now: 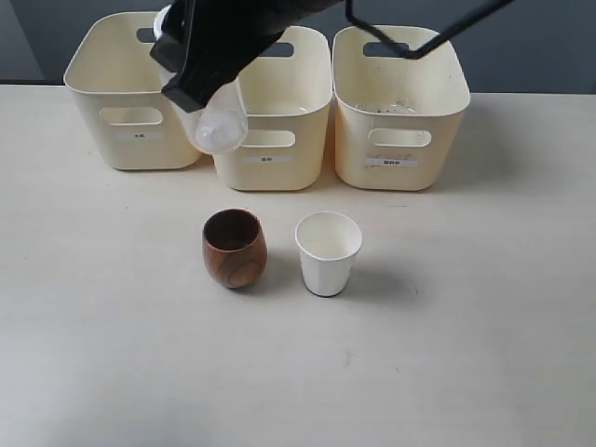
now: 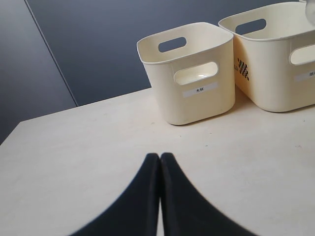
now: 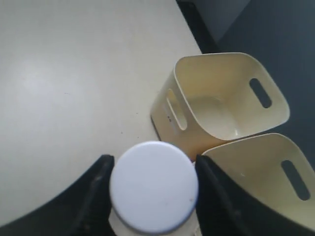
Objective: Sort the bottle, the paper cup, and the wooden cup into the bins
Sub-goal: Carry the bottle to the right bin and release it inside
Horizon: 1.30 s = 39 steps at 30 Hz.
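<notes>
The clear, colourless plastic bottle (image 1: 221, 128) hangs in the air in the right tool (image 3: 153, 166). The tool's two black fingers (image 3: 93, 196) press on either side of the bottle's white screw cap (image 3: 153, 189). The right arm reaches across the middle from the far right, so the bottle sits left of centre in the exterior view. Its long axis runs on from the tool and is tilted, with the cap up toward the wrist and the rounded clear base down and toward the near side.

In the exterior view that base overlaps the near left corner of the middle cream plastic bin (image 1: 307, 130) and the gap to the left cream bin (image 1: 98, 102). Because the bottle is raised, I cannot tell whether it is truly over an opening or short of one. As I judge it, the coming release turns on this: the base must be above the chosen opening before the fingers part. In the left wrist view the left bin's label seems to name the wooden cup. The bottle therefore likely belongs in the middle bin or the right cream bin (image 1: 447, 140).

On the pale bench (image 1: 466, 363), on the near side of the bins, the rounded dark brown wooden cup (image 1: 235, 248) stands upright on the left. The small white tapered paper cup (image 1: 328, 253) stands just beside it on the right, not touching. Both are unsorted.

The left tool (image 2: 160, 156) hangs low over the bench's left side, pressed closed and empty, nearer the left bin.
</notes>
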Each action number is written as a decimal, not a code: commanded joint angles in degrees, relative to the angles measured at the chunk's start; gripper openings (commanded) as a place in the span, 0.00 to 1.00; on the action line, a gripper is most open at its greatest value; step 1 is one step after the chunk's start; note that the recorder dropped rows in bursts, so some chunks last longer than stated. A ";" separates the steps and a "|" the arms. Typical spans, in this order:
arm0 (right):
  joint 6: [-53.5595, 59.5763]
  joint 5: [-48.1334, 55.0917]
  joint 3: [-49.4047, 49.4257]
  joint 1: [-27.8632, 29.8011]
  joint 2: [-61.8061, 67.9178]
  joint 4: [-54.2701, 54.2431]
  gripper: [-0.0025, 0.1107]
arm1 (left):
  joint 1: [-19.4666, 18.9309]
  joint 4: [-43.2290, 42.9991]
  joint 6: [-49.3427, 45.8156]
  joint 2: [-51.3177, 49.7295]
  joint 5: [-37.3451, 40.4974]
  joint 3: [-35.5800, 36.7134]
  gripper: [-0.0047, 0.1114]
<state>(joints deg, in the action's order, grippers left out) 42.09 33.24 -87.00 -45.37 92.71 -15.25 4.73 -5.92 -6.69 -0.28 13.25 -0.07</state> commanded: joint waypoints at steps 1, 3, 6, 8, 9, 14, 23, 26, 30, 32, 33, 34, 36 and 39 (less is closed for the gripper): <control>-9.54 -2.48 2.41 0.78 -5.11 9.74 0.02 | -0.18 -0.17 0.11 0.28 -0.37 0.07 0.04; -17.07 -2.69 3.34 1.63 -6.49 16.48 0.02 | -0.18 -0.17 0.11 0.28 -0.37 0.07 0.04; -26.40 -3.63 5.23 4.09 -8.11 24.95 0.02 | -0.18 -0.17 0.11 0.28 -0.37 0.07 0.04; -31.07 -5.27 7.21 6.21 -9.01 29.56 0.02 | -0.18 -0.17 0.11 0.28 -0.37 0.07 0.04; -32.79 -6.17 8.26 7.42 -9.30 30.88 0.02 | -0.18 -0.17 0.11 0.28 -0.37 0.07 0.04; -37.01 -10.75 12.10 13.16 -9.78 32.76 0.02 | -0.18 -0.17 0.11 0.28 -0.37 0.07 0.04; -40.68 -25.30 17.72 21.92 -8.56 30.30 0.02 | -0.18 -0.17 0.11 0.28 -0.37 0.07 0.04; -40.68 -26.14 17.72 24.22 -6.39 28.44 0.02 | -0.18 -0.17 0.11 0.28 -0.37 0.07 0.04; -40.68 -28.76 17.72 26.43 -2.61 26.68 0.02 | -0.18 -0.17 0.11 0.28 -0.37 0.07 0.04; -40.68 -30.51 17.72 27.16 -0.48 26.05 0.02 | -0.18 -0.17 0.11 0.28 -0.37 0.07 0.04; -40.68 -31.27 17.61 27.40 0.63 25.52 0.02 | -0.18 -0.17 0.11 0.28 -0.37 0.07 0.04; -40.68 -31.68 17.36 27.56 1.79 25.20 0.02 | -0.18 -0.17 0.11 0.28 -0.37 0.07 0.04; -40.68 -31.69 16.50 27.66 3.96 24.92 0.02 | -0.18 -0.17 0.11 0.28 -0.37 0.07 0.04; -40.68 -31.17 14.92 27.66 8.12 24.48 0.02 | -0.18 -0.17 0.11 0.28 -0.37 0.07 0.04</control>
<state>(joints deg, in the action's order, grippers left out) 1.58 3.33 -70.91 -17.98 98.69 9.80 4.73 -5.92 -6.69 -0.28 13.25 -0.07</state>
